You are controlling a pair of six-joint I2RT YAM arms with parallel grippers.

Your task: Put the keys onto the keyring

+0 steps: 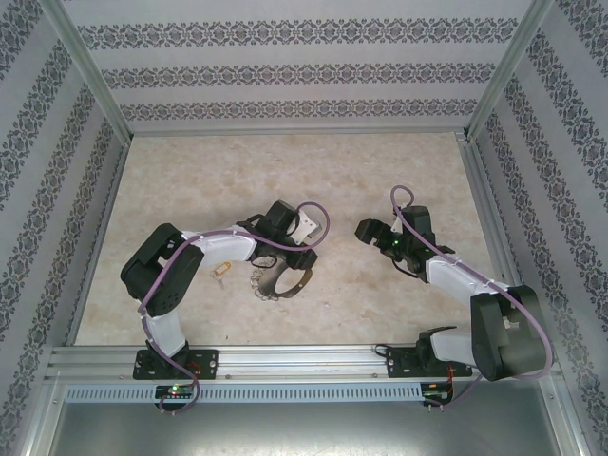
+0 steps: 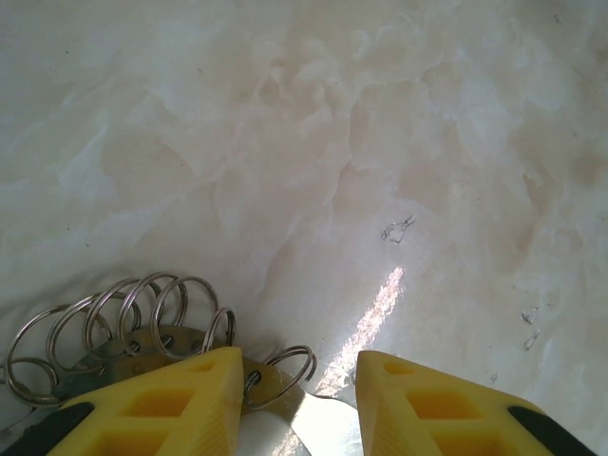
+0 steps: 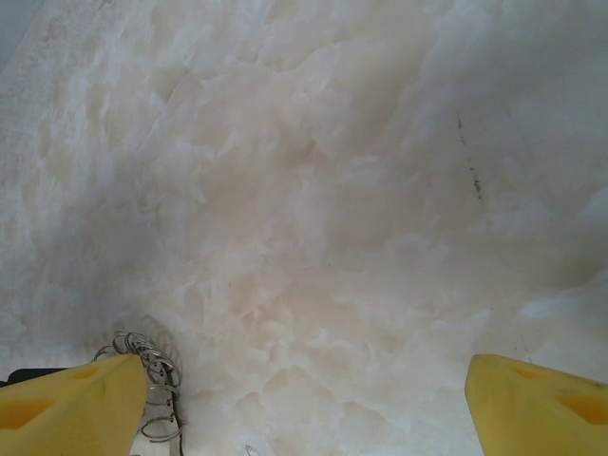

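— Where are we finding the keyring [image 1: 266,290]?
— We are seeing it lying on the worktop [image 1: 285,171] directly under the left pincer [image 2: 299,399], with its small rings touching one finger [image 2: 180,404].
— Is that pincer pinching it?
— Its fingers are standing partly apart with shiny metal between them. It is not pinching it.
— And the key [image 1: 221,271]?
— It is lying flat near that pincer's left side, apart from the ring. The right pincer [image 3: 306,380] is hovering well to the right, spread wide and gripping nothing.

The left gripper [image 2: 299,354] is pointing down with jaws partly apart; to its right, the right gripper [image 3: 304,366] is hovering with jaws spread wide.
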